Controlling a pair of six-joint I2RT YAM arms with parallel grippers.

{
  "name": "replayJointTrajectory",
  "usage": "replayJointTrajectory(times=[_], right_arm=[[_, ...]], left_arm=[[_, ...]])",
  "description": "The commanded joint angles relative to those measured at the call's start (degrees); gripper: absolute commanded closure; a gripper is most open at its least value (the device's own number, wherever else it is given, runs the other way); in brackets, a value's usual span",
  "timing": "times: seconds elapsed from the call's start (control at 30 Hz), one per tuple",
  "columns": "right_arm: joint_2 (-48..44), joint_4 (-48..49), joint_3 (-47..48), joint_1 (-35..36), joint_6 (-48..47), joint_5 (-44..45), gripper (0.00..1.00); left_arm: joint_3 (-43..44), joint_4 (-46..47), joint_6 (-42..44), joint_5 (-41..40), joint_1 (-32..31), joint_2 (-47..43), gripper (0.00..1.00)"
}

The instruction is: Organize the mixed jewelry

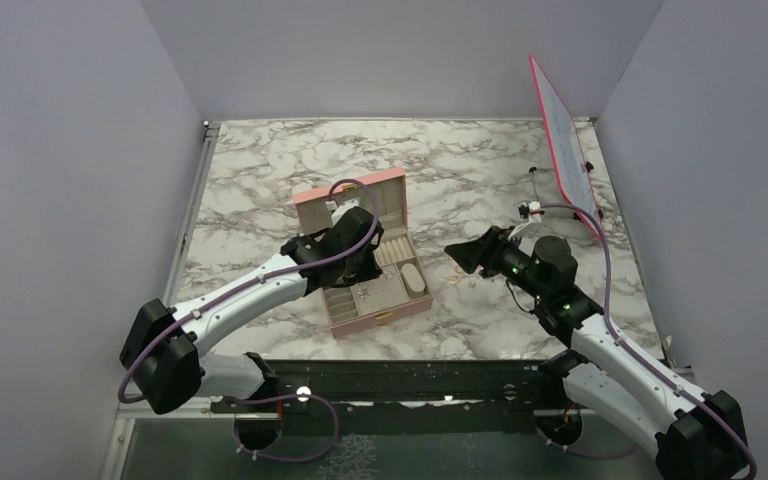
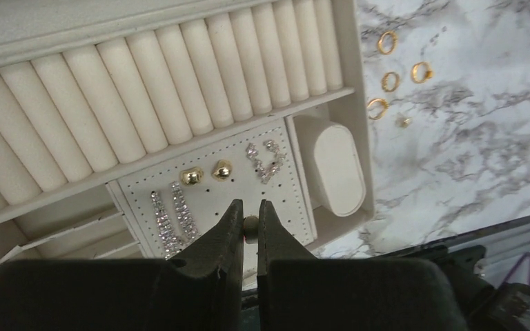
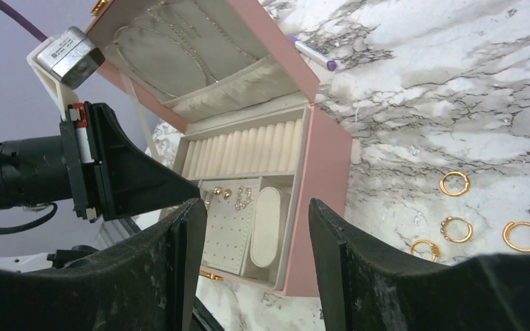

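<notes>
The pink jewelry box [image 1: 380, 318] stands open at the table's middle, with beige ring rolls [image 2: 179, 89] and a perforated earring panel [image 2: 286, 200]. Two gold studs [image 2: 207, 172] and crystal drop earrings [image 2: 169, 214] sit on the panel. My left gripper [image 2: 250, 210] is over the panel, shut on a small pearl-like stud earring [image 2: 251, 226]. Several loose gold rings [image 2: 390, 81] lie on the marble to the right of the box; they also show in the right wrist view [image 3: 454, 183]. My right gripper [image 3: 255, 207] is open and empty, beside the box's right wall [image 3: 328, 200], near the rings.
A pink-framed board [image 1: 563, 140] leans on the back right wall. A pen with a purple cap [image 3: 314, 54] lies behind the box. The box lid [image 3: 200, 48] stands up with chains in its pocket. A black rail [image 1: 410, 380] runs along the near edge.
</notes>
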Motion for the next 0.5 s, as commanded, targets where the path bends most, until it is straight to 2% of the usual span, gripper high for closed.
replayJointTrajectory(times=[0.0,0.47], right_arm=[[0.64,-1.17,-0.06,0.22,1.07,2.89,0.39],[3.41,-1.41,0.07,0.23,1.29,3.38,0.4]], left_arm=[[2.68,-5.31,2.93,-4.64,-1.49,2.15,1.0],[2.37,-6.67,3.19,-2.67,-1.97,4.15,1.0]])
